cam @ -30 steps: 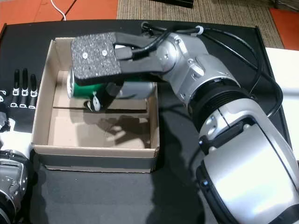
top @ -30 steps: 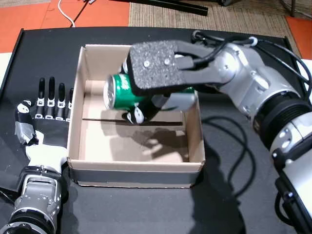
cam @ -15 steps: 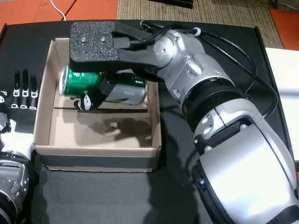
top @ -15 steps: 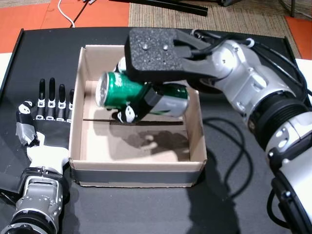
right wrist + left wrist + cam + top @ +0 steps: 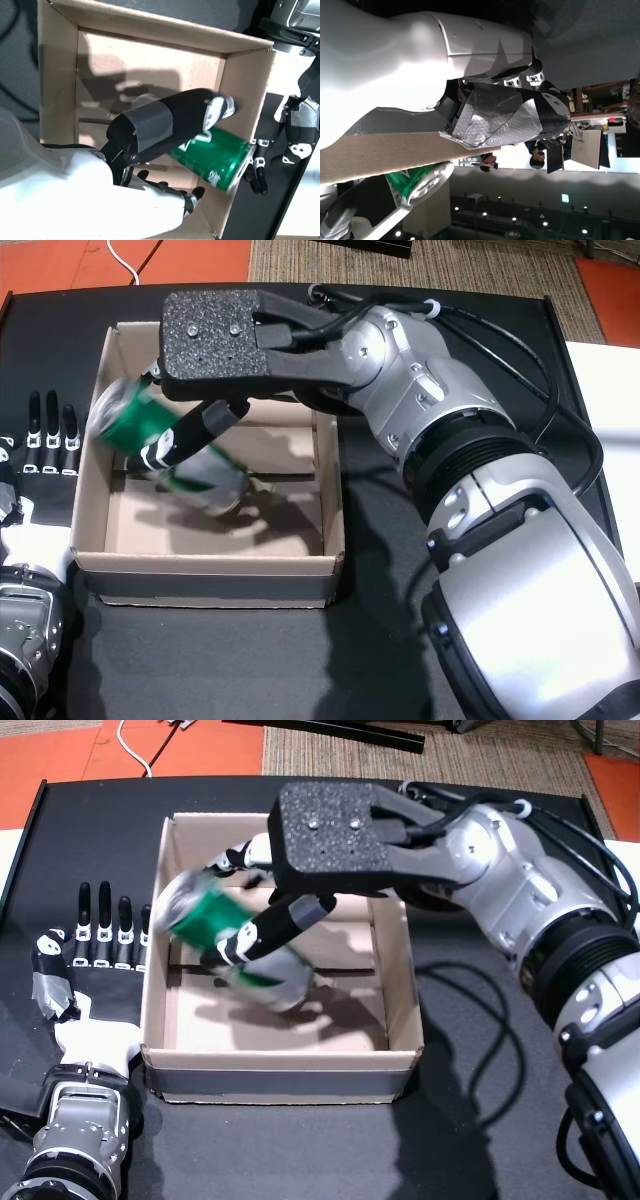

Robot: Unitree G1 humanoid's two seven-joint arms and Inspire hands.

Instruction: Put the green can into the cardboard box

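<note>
The green can [image 5: 215, 935] lies tilted and blurred inside the cardboard box [image 5: 280, 1075], its top end up against the left wall and its other end lower toward the middle; in both head views it sits under the right hand [image 5: 300, 890], whose dark fingers [image 5: 270, 930] reach across the can's side; the right wrist view shows the can [image 5: 215, 160] with its rim touching the box wall [image 5: 240, 125] and one taped finger [image 5: 170, 122] lying along it, the other fingers spread apart rather than wrapped round it, so whether the hand truly grips the can or only touches it I cannot tell; the box stands open-topped on the black bench [image 5: 470, 1140], the right arm [image 5: 450, 430] coming in from the right and over the far right corner; the left hand [image 5: 85, 965] lies flat on the bench just beside the box's left wall, fingers straight, apart and pointing far, holding nothing; beyond the bench's far edge are orange floor [image 5: 60, 750] and a woven rug [image 5: 480, 755].
</note>
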